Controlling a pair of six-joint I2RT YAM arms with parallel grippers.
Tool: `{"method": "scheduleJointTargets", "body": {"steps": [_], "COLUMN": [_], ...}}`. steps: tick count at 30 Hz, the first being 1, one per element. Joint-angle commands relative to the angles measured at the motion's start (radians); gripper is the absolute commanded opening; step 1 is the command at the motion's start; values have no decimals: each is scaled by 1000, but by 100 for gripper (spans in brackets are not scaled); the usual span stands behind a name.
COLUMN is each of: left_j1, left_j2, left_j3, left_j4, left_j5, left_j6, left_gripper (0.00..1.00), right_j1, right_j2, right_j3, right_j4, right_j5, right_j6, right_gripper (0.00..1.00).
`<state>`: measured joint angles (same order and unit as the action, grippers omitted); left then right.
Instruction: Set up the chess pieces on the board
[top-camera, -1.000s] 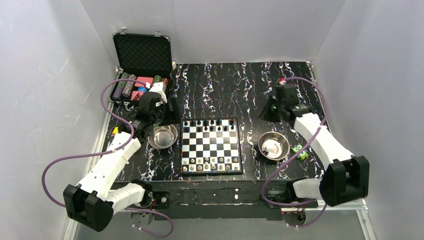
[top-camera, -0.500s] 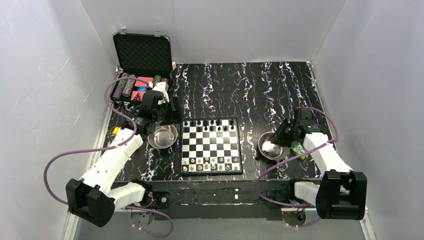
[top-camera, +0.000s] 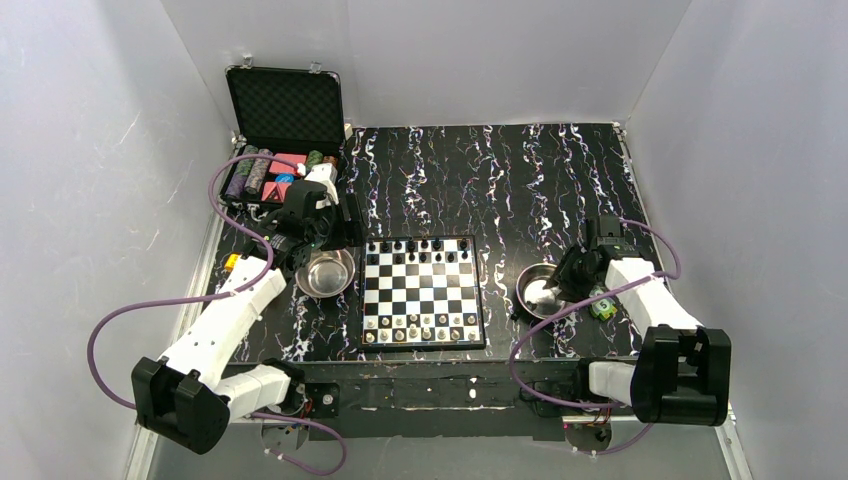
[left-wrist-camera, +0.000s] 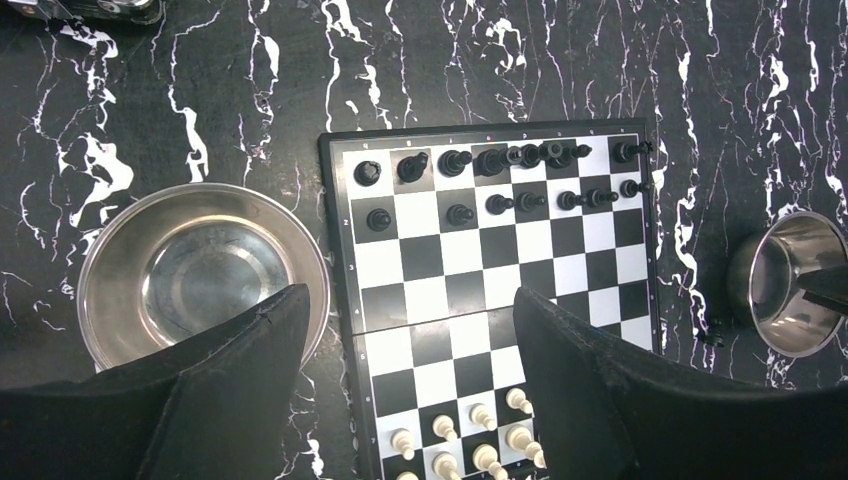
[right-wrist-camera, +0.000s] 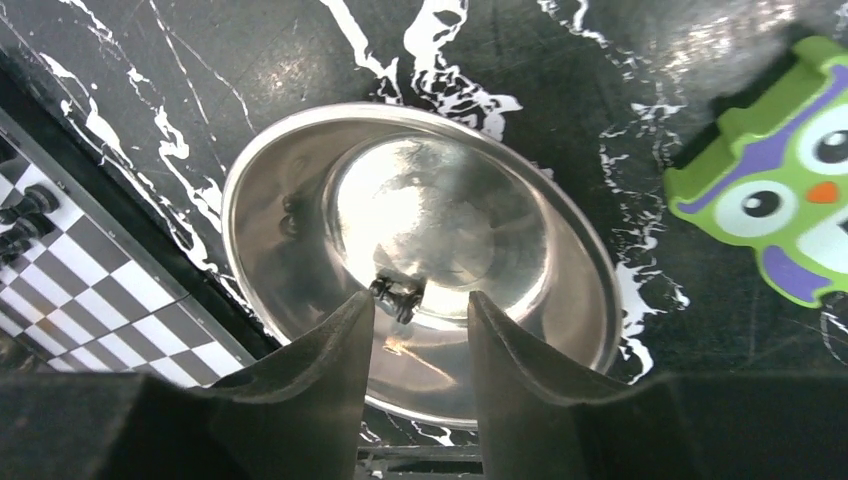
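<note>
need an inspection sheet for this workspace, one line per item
surface: black white-veined marble-look tabletop
job's things: small black-and-white checked chessboard; black chess pieces on its far rows, pale chess pieces on its near rows; one small piece lying in the right round steel bowl; left round steel bowl beside the board
clutter: open black foam-lined case with poker chips; green owl toy
grippers: left tool open, holding nothing; right tool open above the bowl's piece
cables: purple cables loop from both arms
surroundings: plain pale walls
</note>
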<state>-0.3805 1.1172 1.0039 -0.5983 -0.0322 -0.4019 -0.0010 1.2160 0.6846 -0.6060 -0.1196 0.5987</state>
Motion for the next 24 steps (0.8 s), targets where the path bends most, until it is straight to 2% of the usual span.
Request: {"method": "scheduleJointTargets", "body": {"steps": [1, 7, 13, 24], "left_j1": [8, 8, 8, 7], "left_j2": [-15, -12, -10, -4], "left_j3": [36, 36, 24, 26], "left_j4": [6, 13, 27, 30], "left_j5": [24, 32, 32, 64], "left_j6": [-6, -9, -17, -3], "left_gripper": [73, 73, 73, 73], "right_j1": [-7, -7, -7, -11], "right_j2": [-60, -146, -212, -171], "right_j3": [61, 104, 55, -34], "right_j4": [-71, -165, -205, -161], "right_j5": [111, 216, 271, 229], "right_j6": [17, 70, 137, 210], "right_gripper": [49, 52, 55, 56]}}
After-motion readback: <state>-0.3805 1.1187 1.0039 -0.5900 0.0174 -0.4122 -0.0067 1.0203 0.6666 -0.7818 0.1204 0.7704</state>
